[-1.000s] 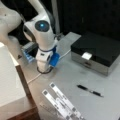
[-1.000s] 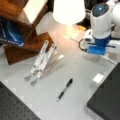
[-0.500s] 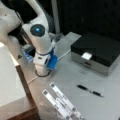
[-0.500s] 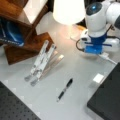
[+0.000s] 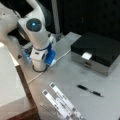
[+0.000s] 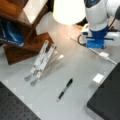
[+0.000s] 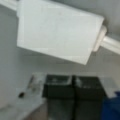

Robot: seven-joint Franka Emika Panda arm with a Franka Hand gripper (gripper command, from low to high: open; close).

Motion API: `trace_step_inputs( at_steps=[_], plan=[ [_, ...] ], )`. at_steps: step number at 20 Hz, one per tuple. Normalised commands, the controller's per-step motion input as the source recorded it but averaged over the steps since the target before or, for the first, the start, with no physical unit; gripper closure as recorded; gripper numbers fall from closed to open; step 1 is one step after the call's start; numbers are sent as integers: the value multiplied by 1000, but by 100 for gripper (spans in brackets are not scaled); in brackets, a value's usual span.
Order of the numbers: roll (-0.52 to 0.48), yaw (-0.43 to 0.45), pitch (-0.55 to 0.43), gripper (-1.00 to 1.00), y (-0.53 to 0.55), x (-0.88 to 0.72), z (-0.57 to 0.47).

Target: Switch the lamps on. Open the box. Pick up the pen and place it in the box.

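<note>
The box point(image 5: 96, 51) stands closed in a front view's right, its black lid down and its white tab point(image 5: 86, 55) on the front edge; its corner point(image 6: 107, 100) shows in both front views. The black pen point(image 5: 89, 90) point(image 6: 64, 89) lies flat on the grey table, apart from the box. A lampshade point(image 6: 68, 11) glows brightly. My gripper point(image 5: 40, 67) points down at the table beside a white cable, far from the pen. In the wrist view the gripper point(image 7: 73, 78) is shut, its two dark fingers point(image 7: 58, 87) touching, just below a white switch block point(image 7: 58, 32) on the cable.
White strips point(image 5: 62, 102) point(image 6: 41, 62) lie fanned out near the pen. A wooden shelf point(image 6: 22, 30) holds a blue item. A big white block point(image 5: 8, 80) stands at a front view's left. A small white switch point(image 6: 103, 54) lies on the cable.
The arm has shifted slightly toward a front view's left and risen a little over the cable. Pen, box and strips have not moved.
</note>
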Motion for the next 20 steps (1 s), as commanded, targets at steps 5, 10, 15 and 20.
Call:
trace_step_inputs(
  at_steps=[5, 10, 15, 20],
  plan=[
    [-212, -147, -106, 100, 62, -200, 157],
    [-262, -112, 6, 100, 96, -40, 179],
    [-291, -25, 82, 100, 90, 75, 344],
    [-236, 39, 108, -100, 10, 170, 349]
  ],
)
